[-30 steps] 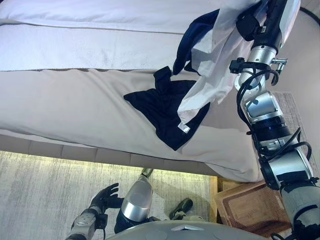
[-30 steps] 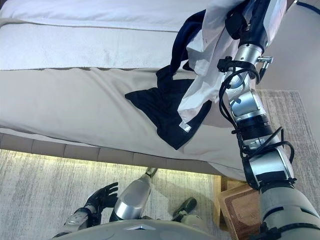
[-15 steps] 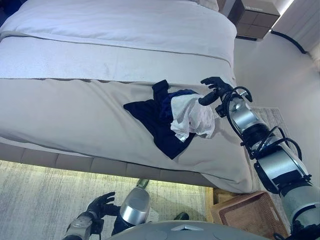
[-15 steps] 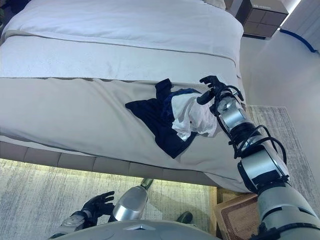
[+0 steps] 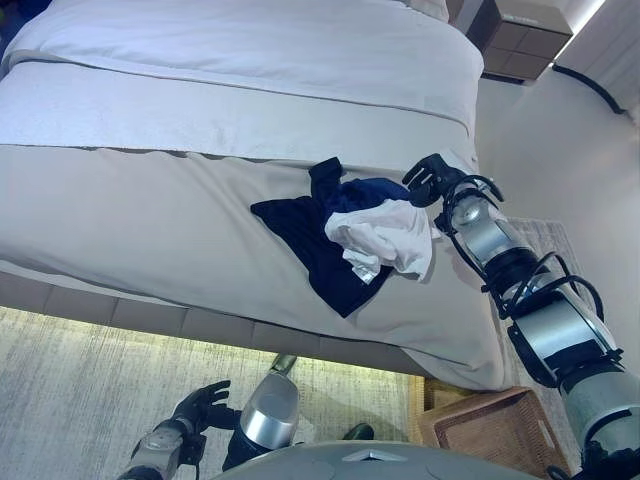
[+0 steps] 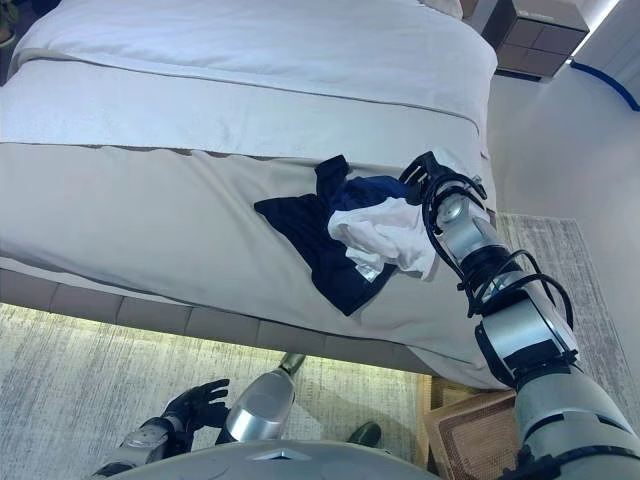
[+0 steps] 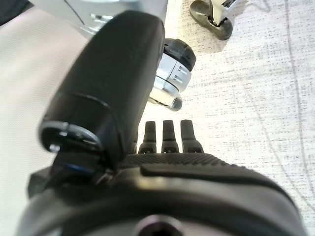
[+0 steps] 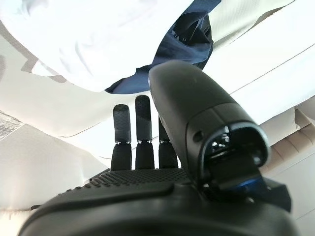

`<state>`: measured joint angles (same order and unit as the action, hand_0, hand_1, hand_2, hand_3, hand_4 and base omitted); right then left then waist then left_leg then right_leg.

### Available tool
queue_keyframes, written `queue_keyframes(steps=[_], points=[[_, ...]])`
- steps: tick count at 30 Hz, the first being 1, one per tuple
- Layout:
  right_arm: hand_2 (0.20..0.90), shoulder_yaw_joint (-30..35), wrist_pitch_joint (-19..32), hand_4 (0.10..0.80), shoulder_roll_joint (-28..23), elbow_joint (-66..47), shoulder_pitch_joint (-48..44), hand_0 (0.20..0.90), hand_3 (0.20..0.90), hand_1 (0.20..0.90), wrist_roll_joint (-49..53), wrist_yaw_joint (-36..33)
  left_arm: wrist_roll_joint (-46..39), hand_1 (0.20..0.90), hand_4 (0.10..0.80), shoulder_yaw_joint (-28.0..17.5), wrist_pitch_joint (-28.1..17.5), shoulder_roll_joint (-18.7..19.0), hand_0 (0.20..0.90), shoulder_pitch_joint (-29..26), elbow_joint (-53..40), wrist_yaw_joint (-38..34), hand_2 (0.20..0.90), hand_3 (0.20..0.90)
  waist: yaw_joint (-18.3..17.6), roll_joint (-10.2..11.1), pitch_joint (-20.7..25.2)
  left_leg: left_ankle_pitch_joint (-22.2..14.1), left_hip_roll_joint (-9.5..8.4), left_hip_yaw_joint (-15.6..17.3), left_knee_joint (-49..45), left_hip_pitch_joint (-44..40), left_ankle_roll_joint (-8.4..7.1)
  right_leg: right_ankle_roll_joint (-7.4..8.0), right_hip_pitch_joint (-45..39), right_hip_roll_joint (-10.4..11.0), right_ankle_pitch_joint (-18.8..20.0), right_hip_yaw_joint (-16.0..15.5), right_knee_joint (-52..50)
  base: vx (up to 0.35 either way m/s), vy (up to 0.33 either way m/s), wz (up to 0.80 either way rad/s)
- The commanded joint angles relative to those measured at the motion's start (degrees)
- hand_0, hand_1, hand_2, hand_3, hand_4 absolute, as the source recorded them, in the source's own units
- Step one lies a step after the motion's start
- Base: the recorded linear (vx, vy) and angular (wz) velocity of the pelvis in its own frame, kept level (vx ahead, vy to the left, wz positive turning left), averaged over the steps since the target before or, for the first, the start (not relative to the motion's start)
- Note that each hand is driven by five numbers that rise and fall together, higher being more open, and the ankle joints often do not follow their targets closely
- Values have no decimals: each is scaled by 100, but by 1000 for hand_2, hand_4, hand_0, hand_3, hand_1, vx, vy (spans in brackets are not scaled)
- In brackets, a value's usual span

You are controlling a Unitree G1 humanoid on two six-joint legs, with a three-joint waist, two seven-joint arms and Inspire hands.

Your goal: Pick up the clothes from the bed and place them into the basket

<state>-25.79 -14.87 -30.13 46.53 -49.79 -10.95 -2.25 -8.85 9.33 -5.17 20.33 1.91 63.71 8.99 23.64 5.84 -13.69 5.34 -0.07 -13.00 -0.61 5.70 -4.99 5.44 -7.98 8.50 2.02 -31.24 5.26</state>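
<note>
Low beside me, left hand (image 5: 203, 403): idle, fingers loose. Basket (image 5: 490, 425): floor, at my right. Clothes (image 5: 352, 232): heaped on bed (image 5: 150, 215). Right hand (image 5: 432, 180): fingers straight, empty, beside heap. Risk: shallow grab lifts white piece only, navy stays.

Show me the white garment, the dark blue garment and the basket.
white garment (image 5: 385, 232), left eye view, middle of the bunched cloth
dark blue garment (image 5: 300, 222), left eye view, flat part on the bed
basket (image 5: 480, 428), left eye view, woven bottom
</note>
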Motion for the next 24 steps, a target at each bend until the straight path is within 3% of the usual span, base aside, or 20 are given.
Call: queue_keyframes(steps=[1,4,9,15,24], points=[[900,-324,208,800,-322,-262,-390,900,900,900,-529,68,98,900,800,429,-161,213,900,67,-29,78,900,900,42,-53,249,-342,-157,313,436,-266,356,84,-152,78,-408,265,-511,30,33,4],[900,-464,119,800,-184,111,-252,900,900,900,-790,438,99,900,800,396,-90,236,900,39,-80,99,900,900,143,-89,175,-421,-108,265,441,-345,314,67,-192,100,-590,262,-701,119,-35,5],[900,-524,88,800,72,979,-348,900,900,900,-871,401,45,900,800,488,-235,310,900,-83,-47,179,900,900,302,-174,31,-366,-142,108,412,-203,333,29,-153,124,-679,180,-850,-6,-6,6],[900,-511,-471,800,140,1719,-591,900,900,900,-951,698,-149,900,800,627,-271,340,900,-378,-165,244,900,900,430,-330,-291,-223,-211,-73,282,288,353,-51,182,230,-791,74,-1145,-124,-13,15],[900,-365,-513,800,164,1993,-533,900,900,900,-898,660,-62,900,800,688,-262,319,900,-432,-315,212,900,900,539,-368,-471,-153,-260,-192,197,502,332,-88,241,240,-827,-12,-1194,-2,-28,11]])
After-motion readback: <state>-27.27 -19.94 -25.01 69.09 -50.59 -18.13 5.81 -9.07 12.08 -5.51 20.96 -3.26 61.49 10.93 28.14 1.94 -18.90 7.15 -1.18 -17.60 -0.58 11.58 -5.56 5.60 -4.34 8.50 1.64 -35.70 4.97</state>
